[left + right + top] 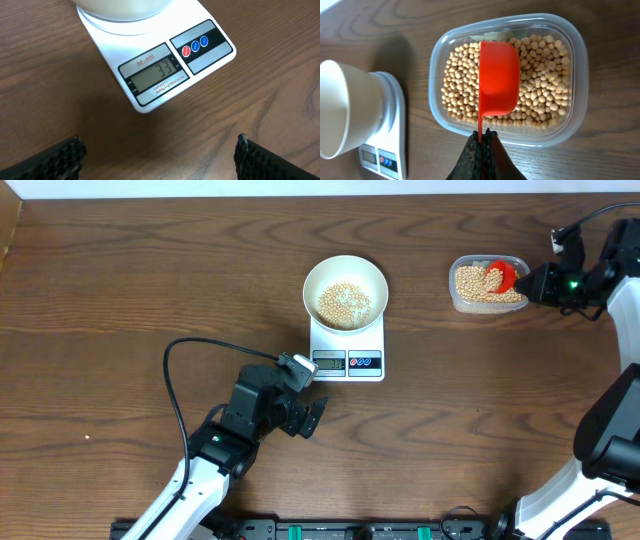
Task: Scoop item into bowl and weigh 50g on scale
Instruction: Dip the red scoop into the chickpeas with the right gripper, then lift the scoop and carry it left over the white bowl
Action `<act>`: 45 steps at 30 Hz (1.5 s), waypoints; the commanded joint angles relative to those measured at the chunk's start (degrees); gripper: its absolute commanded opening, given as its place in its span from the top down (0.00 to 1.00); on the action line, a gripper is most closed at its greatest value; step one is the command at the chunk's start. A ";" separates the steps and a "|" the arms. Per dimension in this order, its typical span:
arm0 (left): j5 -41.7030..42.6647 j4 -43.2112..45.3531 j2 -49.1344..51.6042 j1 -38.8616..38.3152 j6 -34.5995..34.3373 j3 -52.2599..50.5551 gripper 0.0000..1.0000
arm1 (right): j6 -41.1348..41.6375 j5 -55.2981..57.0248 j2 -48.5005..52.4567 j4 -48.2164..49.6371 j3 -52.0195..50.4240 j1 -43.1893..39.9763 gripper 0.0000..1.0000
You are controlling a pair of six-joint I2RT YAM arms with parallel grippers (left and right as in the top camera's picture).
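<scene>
- The white bowl (318,276) stands on the white digital scale (347,340), at the middle of the dark wooden worktop (150,280).
- Soybeans (345,303) cover the bowl's bottom; many more fill the clear plastic tub (436,65), well to the scale's right.
- In the left wrist view the scale's display reads 33.
- The right end effector (482,145) is clamped tight on the thin handle of the red measuring scoop (498,75), whose cup sits over the beans inside the tub.
- The left end effector (160,162) hangs just in front of the scale, fingers spread wide and holding nothing.
</scene>
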 commanded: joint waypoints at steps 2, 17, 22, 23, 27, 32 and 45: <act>-0.76 0.04 0.33 0.07 -0.72 0.09 0.03 | 0.44 -6.21 0.81 -0.55 0.87 -1.73 0.99; -0.76 0.04 0.33 0.07 -0.74 0.09 0.03 | 0.44 -15.50 0.81 -0.76 0.87 -6.14 0.99; -0.76 0.04 0.33 0.07 -0.74 0.09 0.03 | 0.42 -18.53 0.81 -0.74 0.87 -6.67 0.99; -0.76 0.04 0.33 0.07 -0.74 0.09 0.03 | 0.44 -19.39 0.81 -0.74 0.87 -6.67 0.99; -0.76 0.04 0.33 0.07 -0.72 0.09 0.03 | 0.44 -23.08 0.81 -0.72 0.87 -6.29 0.99; -0.76 0.04 0.33 0.07 -0.74 0.09 0.03 | 0.46 -28.44 0.81 -0.70 0.87 -4.96 0.99; -0.76 0.04 0.33 0.07 -0.74 0.09 0.03 | 2.25 -32.17 0.81 1.05 0.87 2.38 0.99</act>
